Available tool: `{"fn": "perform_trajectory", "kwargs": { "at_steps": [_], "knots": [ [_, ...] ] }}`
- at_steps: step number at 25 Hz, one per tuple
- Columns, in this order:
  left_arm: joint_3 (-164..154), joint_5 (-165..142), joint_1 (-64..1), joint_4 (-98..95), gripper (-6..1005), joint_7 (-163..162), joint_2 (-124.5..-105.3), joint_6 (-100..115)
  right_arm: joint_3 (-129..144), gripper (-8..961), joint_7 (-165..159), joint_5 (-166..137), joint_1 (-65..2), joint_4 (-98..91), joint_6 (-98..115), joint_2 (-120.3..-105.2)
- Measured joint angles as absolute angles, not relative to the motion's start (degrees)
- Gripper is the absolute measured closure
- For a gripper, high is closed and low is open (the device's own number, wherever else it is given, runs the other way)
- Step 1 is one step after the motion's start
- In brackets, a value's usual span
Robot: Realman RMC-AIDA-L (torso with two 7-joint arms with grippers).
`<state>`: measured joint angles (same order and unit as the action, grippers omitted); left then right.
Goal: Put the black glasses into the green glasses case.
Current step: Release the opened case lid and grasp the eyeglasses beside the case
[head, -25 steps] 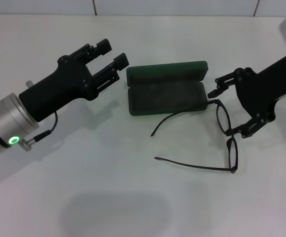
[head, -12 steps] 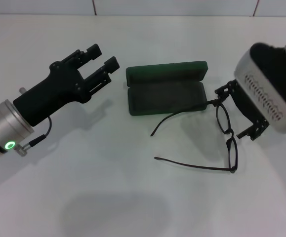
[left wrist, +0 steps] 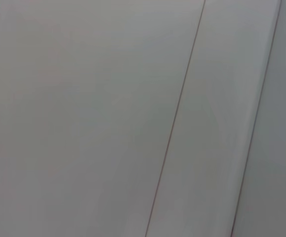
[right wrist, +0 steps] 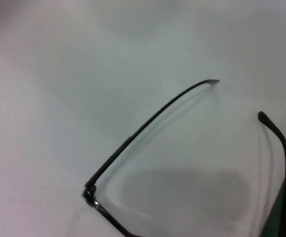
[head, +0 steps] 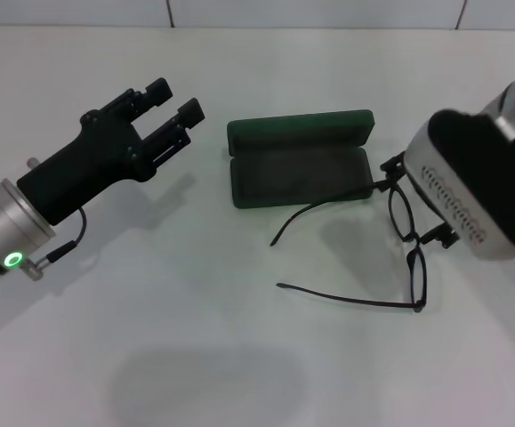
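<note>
1. The glasses [head: 410, 238] lie unfolded on the desk [head: 239, 356] toward its right edge, front beside the case's right end, both temples pointing left; one temple tip rests just before the case.
2. The case [head: 299, 158] sits open near the middle of the far edge, lid up, nothing inside.
3. The right gripper [head: 420, 206] hangs over the glasses' front; its wrist housing partly hides the fingers, which are spread wide and not gripping.
4. The left gripper [head: 170, 100] hovers left of the case, fingers spread, holding nothing.
5. Judged: no glasses in the case yet; grasp, lift and placing remain.
</note>
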<state>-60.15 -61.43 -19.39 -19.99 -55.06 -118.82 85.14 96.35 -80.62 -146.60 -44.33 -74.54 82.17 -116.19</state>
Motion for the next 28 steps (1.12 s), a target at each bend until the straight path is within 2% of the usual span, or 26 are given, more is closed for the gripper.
{"fn": "perform_trajectory", "kwargs": {
  "at_steps": [28],
  "knots": [
    [-60.11,-61.20,-20.61,-19.93,381,-54.76,-119.05,84.28,105.51,156,-79.16,-144.02,-44.07,-72.09,77.12,-116.19]
  ]
}}
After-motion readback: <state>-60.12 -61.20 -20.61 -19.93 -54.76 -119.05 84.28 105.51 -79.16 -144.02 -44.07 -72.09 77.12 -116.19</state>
